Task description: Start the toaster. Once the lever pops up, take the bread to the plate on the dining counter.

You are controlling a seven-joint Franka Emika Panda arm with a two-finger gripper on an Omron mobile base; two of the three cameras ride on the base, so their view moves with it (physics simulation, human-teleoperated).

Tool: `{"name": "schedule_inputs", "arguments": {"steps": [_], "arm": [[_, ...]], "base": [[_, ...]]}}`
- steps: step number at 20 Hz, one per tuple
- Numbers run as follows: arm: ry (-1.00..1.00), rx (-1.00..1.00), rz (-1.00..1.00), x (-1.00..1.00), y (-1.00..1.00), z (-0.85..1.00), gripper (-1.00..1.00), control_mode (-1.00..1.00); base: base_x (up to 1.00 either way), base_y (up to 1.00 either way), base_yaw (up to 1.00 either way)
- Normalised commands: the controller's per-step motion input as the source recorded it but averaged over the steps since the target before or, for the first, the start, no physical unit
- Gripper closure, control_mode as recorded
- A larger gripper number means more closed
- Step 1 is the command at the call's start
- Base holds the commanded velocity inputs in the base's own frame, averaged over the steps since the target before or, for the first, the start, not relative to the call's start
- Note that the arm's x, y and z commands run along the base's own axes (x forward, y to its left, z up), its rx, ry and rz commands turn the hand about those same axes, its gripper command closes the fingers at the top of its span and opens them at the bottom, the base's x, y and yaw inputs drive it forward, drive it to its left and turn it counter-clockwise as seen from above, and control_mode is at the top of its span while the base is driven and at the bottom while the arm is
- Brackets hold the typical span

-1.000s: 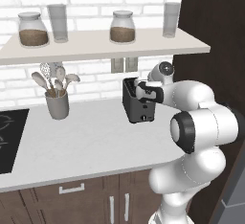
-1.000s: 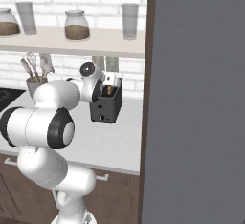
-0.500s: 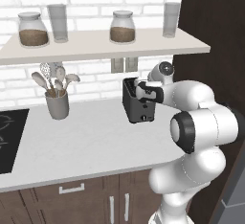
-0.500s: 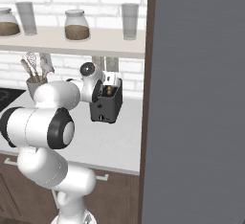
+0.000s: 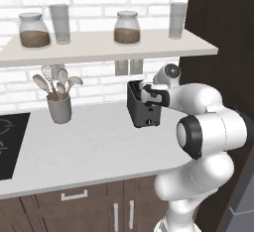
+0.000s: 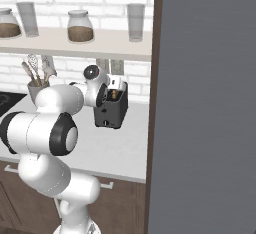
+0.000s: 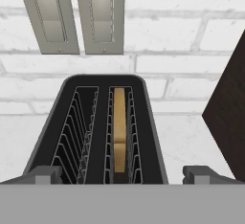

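Toaster (image 7: 95, 132) directly beneath gripper (image 7: 117, 174), jaws spread wide, holding nothing. Bread (image 7: 119, 127) sits low in right slot. Risk: fingertips (image 7: 45, 174) straddle body, may miss lever or catch slot wires on descent, shoving toaster. Arm folded, wrist pointing down over toaster top by brick wall (image 5: 99, 77).

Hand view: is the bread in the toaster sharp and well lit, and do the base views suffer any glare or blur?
Hand view: bread crisp, evenly lit inside the toaster, no glare. Left base view: flat light, no shadow beside the toaster, no blur. Right base view: sharp, but a dark panel blocks its right side.
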Motion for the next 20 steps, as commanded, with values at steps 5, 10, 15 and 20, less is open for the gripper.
{"name": "schedule_inputs", "arguments": {"steps": [5,10,15,20], "arm": [[0.0,0.0,0.0,0.0,0.0,0.0,-1.0,-1.0],[0.0,0.0,0.0,0.0,0.0,0.0,-1.0,-1.0],[0.0,0.0,0.0,0.0,0.0,0.0,-1.0,-1.0],[0.0,0.0,0.0,0.0,0.0,0.0,-1.0,-1.0]], "base": [[0.0,0.0,0.0],[0.0,0.0,0.0],[0.0,0.0,0.0],[0.0,0.0,0.0]]}}
